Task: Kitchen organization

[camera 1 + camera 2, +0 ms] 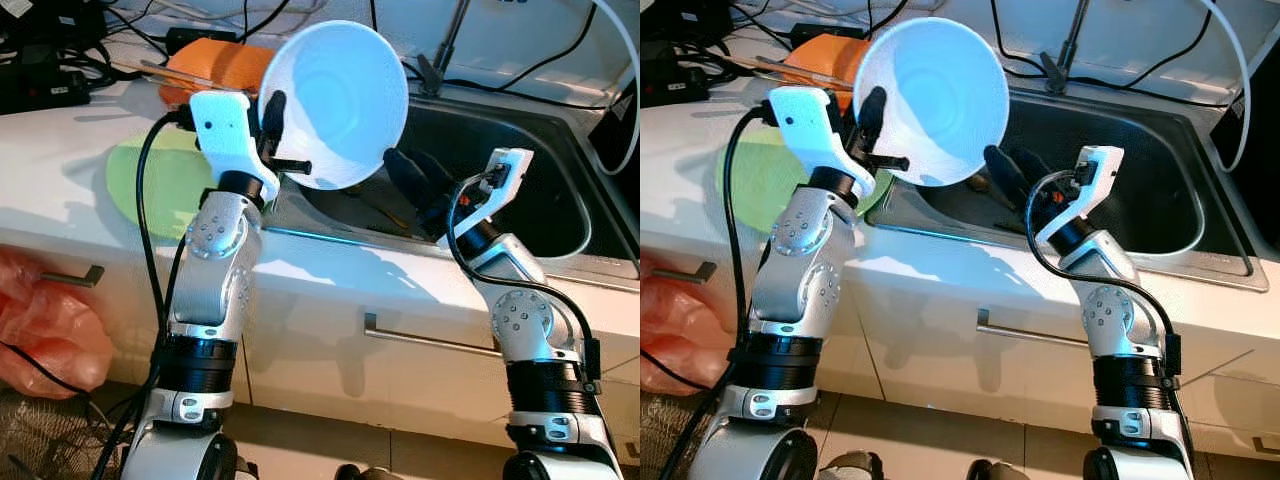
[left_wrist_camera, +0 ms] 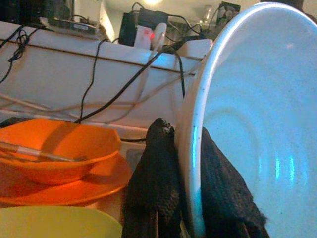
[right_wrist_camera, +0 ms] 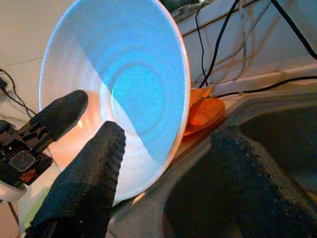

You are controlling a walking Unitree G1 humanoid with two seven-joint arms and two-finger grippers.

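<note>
Now the left hand (image 1: 268, 140) pinches the rim of a tilted white bowl (image 1: 340, 100) over the sink's (image 1: 520, 180) left edge; the right hand (image 1: 425, 185) hangs open above the sink.

You are looking at a large white bowl (image 1: 338, 100) that is hanging in the air, tipped on its edge so its round, glossy, empty inside is facing you and slightly right. It is sitting above the left rim of the steel sink (image 1: 540, 190), over the seam between basin and white counter (image 1: 60, 180). Its lower left rim is being pinched between two black fingers (image 2: 163, 188), one on the inside wall and one on the outside. Bluish light is washing across its inner surface, and faint concentric rings are showing around the base. Behind it on the far left, an orange bowl (image 2: 54, 151) is resting on an orange plate (image 2: 94, 181), and a lime-green plate (image 1: 160, 180) is lying flat on the counter to the near left.
</note>
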